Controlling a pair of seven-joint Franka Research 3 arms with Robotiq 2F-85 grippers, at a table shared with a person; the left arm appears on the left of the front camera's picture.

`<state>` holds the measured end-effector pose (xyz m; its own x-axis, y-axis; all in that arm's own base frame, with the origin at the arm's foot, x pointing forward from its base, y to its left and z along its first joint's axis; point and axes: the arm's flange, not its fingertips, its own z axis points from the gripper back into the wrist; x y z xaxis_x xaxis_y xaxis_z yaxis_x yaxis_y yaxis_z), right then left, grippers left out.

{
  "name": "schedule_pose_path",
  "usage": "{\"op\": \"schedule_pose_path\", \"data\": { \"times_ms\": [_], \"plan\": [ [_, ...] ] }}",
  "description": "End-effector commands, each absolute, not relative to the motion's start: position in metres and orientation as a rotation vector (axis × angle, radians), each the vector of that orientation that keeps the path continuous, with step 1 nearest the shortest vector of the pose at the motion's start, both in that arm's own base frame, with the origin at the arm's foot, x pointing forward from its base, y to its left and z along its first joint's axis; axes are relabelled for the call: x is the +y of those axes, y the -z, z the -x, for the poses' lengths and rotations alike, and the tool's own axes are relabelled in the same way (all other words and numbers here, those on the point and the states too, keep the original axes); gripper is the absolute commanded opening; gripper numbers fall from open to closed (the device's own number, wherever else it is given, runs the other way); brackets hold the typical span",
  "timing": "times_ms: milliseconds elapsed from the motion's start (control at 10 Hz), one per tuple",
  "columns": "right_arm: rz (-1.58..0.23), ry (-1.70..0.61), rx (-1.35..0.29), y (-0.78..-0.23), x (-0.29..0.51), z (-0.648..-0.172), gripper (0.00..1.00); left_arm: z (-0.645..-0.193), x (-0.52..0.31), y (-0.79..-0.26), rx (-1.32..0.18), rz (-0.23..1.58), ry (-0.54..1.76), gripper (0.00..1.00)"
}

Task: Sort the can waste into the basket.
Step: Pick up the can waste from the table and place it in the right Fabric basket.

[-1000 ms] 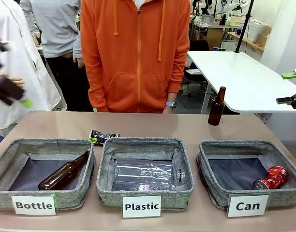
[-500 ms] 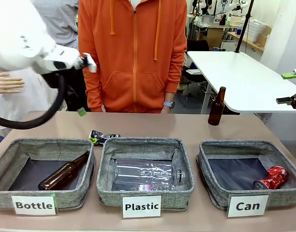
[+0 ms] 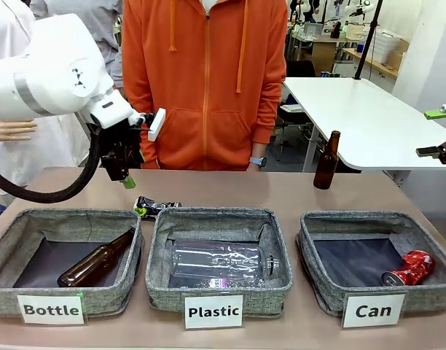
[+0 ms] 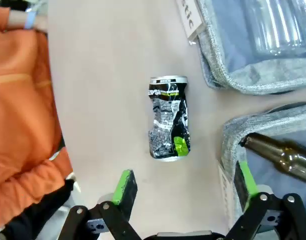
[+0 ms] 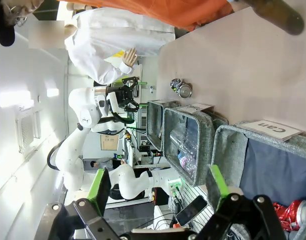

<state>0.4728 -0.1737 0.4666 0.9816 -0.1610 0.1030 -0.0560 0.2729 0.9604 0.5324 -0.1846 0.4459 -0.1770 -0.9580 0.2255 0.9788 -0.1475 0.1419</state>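
**Left gripper [image 4: 184, 186] over the black and silver can [image 4: 168, 117]**

Your left gripper hangs with its jaws spread and empty. The black and silver can lies on the table just beyond the far left corner of the "Plastic" basket [image 3: 165, 290]. The red can [image 3: 409, 267] lies in the "Can" basket [image 3: 321, 288] (right of the "Plastic" basket). Your right gripper [image 5: 158, 184] is spread wide and empty.

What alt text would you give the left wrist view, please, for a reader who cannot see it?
The open left gripper hovers over a crushed black and silver can lying on the tan table. To one side stands a person in an orange hoodie; to the other are a grey basket with a brown bottle and a second basket with a clear plastic bottle.
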Motion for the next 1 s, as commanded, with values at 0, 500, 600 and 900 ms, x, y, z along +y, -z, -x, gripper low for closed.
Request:
{"op": "schedule_pose_path", "data": {
  "times_ms": [0,500,600,900],
  "plan": [
    [-1.292,0.05,-0.197,-0.469,-0.175,-0.473,1.0,-0.527,-0.182,-0.455,-0.313,0.078,1.689,1.0],
    [-1.292,0.05,-0.197,-0.469,-0.175,-0.473,1.0,-0.541,-0.191,-0.444,-0.299,0.094,1.68,1.0],
    [-1.292,0.05,-0.197,-0.469,-0.175,-0.473,1.0,-0.555,-0.202,-0.436,-0.311,0.075,1.686,1.0],
    [-1.292,0.05,-0.197,-0.469,-0.175,-0.473,1.0,-0.572,-0.222,-0.402,-0.203,0.119,1.704,1.0]
  ]
}}
